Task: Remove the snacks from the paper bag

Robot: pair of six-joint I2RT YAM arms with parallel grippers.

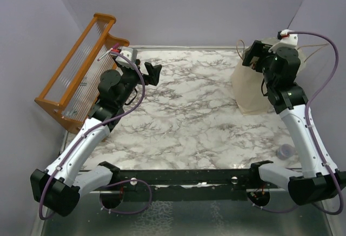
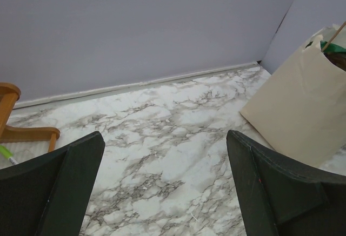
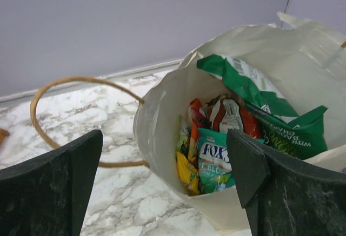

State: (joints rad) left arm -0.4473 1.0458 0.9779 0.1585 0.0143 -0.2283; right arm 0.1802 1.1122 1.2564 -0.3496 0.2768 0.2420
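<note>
My right end effector (image 3: 165, 137) hangs with its fingers spread wide and nothing between them, just above the open mouth of the paper bag (image 3: 162, 98). Through its wrist camera I look at a slant into the bag, where the snacks are all packed inside. A green bag with white lettering (image 3: 294, 136) pokes up past the rim on the right. A teal Fox's packet (image 3: 215, 160) sits below it, with a yellow packet (image 3: 186, 172) and a red-orange packet (image 3: 197, 118) wedged along the left wall. One brown cord handle (image 3: 33, 112) loops out to the left over the marble desk (image 1: 189, 117). From above, the bag stands at the desk's far right corner against the wall. My left end effector (image 2: 165, 136) is also fully open and holds nothing. It hovers over bare marble on the far left, near the orange wooden rack (image 1: 75, 68), well apart from the bag.
</note>
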